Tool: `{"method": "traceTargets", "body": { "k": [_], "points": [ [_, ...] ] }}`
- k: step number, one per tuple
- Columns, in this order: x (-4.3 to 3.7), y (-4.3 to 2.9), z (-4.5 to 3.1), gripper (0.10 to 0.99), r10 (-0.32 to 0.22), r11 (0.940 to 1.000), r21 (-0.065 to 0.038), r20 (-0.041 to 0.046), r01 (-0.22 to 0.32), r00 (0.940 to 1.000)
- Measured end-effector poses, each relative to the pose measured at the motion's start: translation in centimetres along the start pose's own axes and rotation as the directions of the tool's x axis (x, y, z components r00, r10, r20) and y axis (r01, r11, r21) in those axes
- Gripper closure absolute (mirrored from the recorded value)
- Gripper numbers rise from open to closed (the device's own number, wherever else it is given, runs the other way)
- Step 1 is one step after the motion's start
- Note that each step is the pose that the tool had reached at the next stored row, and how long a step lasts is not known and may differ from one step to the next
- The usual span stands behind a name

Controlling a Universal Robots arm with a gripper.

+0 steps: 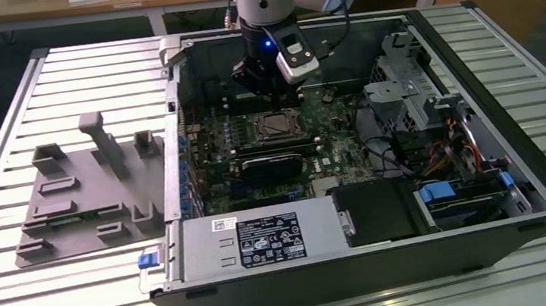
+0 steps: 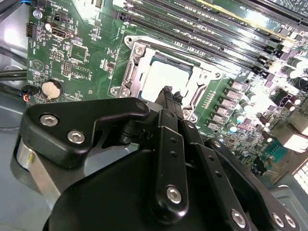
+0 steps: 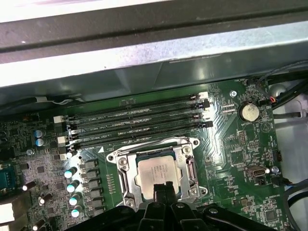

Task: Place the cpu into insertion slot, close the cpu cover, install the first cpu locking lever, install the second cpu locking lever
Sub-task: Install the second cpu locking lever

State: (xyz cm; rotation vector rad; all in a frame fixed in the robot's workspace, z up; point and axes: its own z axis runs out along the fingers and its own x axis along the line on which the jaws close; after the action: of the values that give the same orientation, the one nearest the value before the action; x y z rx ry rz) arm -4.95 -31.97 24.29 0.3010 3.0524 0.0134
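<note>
One gripper (image 3: 163, 188), fingers pressed together and empty, hangs over one cpu (image 3: 156, 169) seated in the slot (image 3: 154, 153) under one shut cover (image 3: 188, 168), beside four memory slots (image 3: 139, 122), mid-frame in the exterior view, inside the open case (image 1: 519, 173).

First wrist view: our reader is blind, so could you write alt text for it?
The cpu sits in its socket under the closed silver cover, with the shut black fingers at the socket's edge. Four long memory slots lie beyond on the green board.
</note>
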Motion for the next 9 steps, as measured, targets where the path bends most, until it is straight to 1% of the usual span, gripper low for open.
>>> {"method": "traceTargets", "body": {
  "k": [5,9],
  "points": [
    [-0.03,-0.13,0.0,0.984,0.0,1.0,0.0,0.0,0.0,1.0],
    [-0.1,-0.51,0.0,0.984,0.0,1.0,0.0,0.0,0.0,1.0]
  ]
}}
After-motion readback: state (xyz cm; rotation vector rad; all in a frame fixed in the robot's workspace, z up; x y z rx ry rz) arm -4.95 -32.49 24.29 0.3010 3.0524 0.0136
